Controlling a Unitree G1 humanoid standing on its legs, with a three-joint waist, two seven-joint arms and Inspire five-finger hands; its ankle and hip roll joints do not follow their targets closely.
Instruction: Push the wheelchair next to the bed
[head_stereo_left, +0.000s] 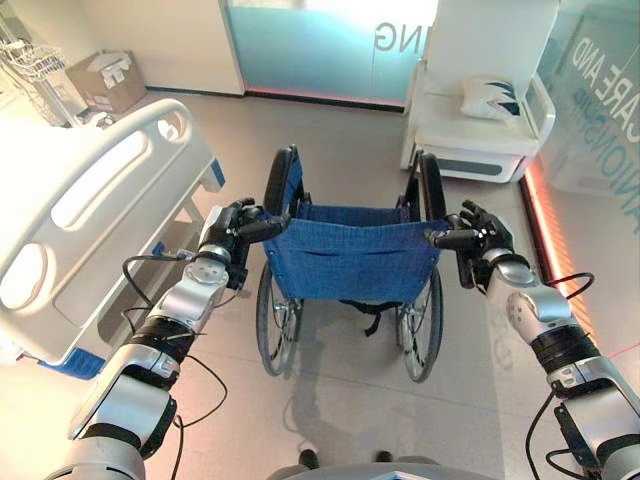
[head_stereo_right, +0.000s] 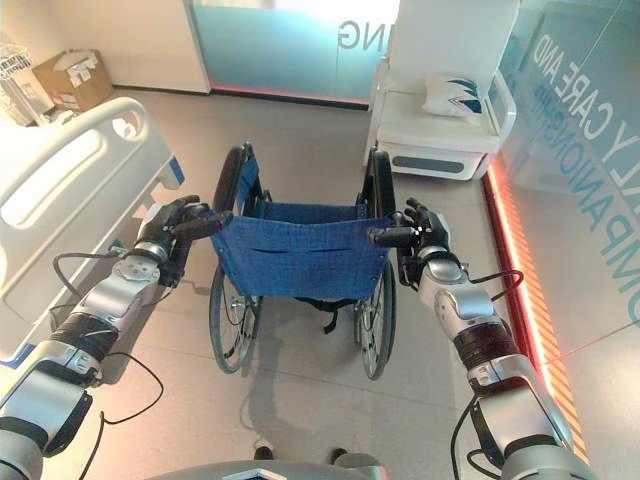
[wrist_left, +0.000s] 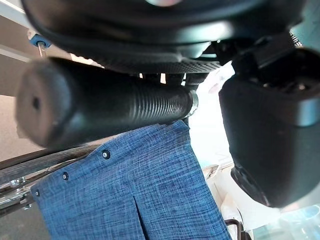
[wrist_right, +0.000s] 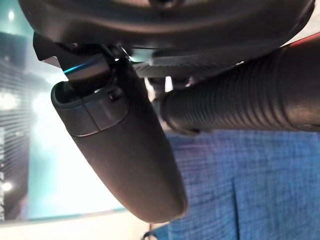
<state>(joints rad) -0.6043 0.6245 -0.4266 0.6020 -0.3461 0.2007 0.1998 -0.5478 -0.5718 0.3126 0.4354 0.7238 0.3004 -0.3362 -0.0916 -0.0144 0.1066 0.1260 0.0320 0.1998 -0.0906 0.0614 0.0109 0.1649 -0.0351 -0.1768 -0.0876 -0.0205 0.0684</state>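
You are about to grip both push handles of the wheelchair (head_stereo_left: 350, 255), left hand (head_stereo_left: 228, 237) and right hand (head_stereo_left: 482, 240) still open at them; push evenly, steering left toward the bed (head_stereo_left: 85, 210).

Wheelchair (head_stereo_left: 350, 260): blue fabric backrest, black ribbed push handles, large spoked wheels, upright on floor, back toward camera. Bed (head_stereo_left: 90, 200): white, just beside wheelchair's left.
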